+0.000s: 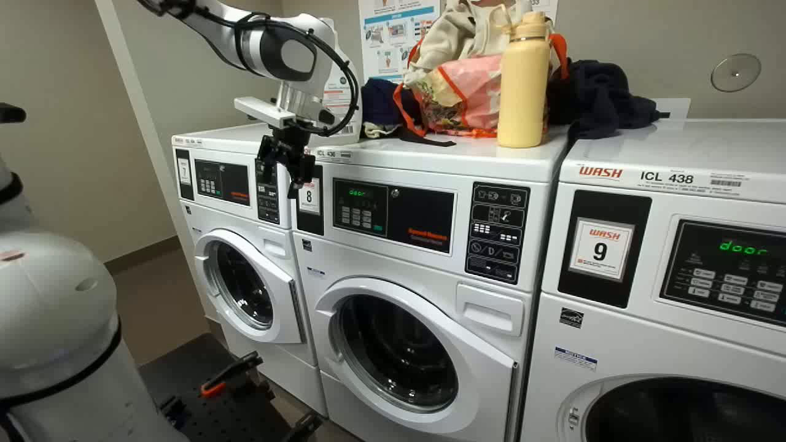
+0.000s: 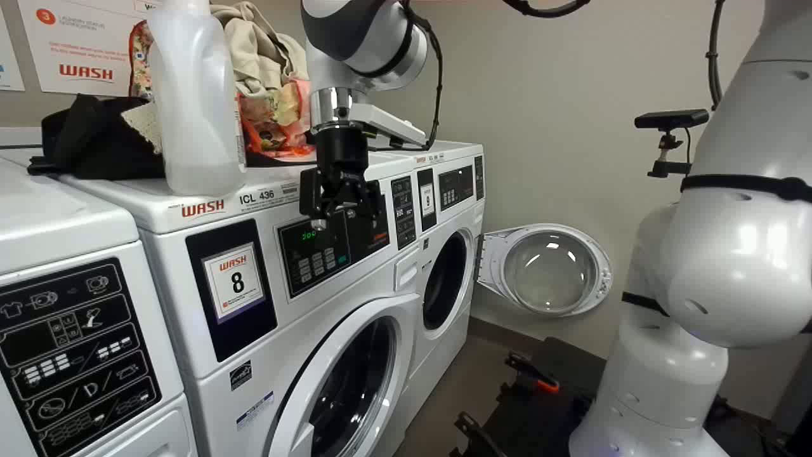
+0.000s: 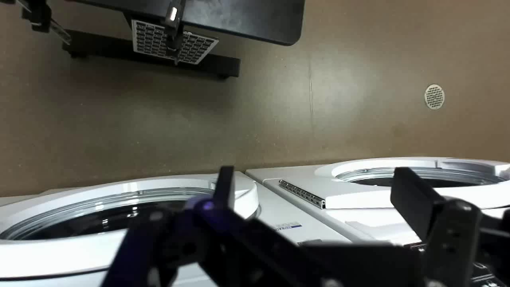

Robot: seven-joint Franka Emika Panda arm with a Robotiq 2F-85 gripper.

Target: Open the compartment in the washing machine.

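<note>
Wrist view gives the hand (image 3: 314,175) with its two fingers (image 3: 226,181) spread wide and nothing between them; in an exterior view the compartment (image 1: 396,353) of the washing machine (image 1: 424,279) sits at four o'clock from that hand, a closed detergent drawer above and right of the round door (image 1: 482,374), while the hand hangs above it, about level with the control panel (image 1: 393,215); the step due, as I judge it, is the approach to the drawer's handle, right of the door's top, likely the grip; best to keep off the panel, come down in front of it, then narrow the fingers and hook one behind the handle before any pull; the door's hinge edge (image 1: 514,393) seems to lie near three o'clock, and in an exterior view the washer marked 9 (image 2: 455,219) has its glass door (image 2: 550,270) swung out; but the pull should go straight outward, as the drawer slides, slow and light at first; a straight tug would probably slip off.
</note>
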